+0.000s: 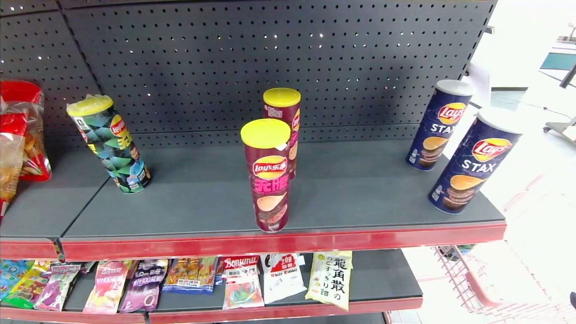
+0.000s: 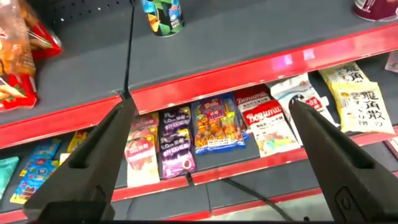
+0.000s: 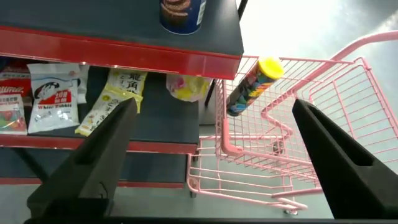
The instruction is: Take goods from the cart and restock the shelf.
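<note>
While left pincer (image 2: 211, 102) and right pincer (image 3: 212, 104) both hang released and empty, tube (image 3: 252, 87) leans inside cart (image 3: 348, 87); likely light, stiff but crushable, slick wrap: clamp mid-body below lid (image 3: 270, 65), gently

- Dark grey perforated metal back panel (image 1: 252, 58) from 9 to 1 o'clock, pinpricks of light through some holes.
- Pale glossy floor (image 1: 535, 216) at 3 to 4 o'clock, brightly lit.
- Grey wheeled stand leg (image 1: 561, 129) at 3 o'clock, resting on it.
</note>
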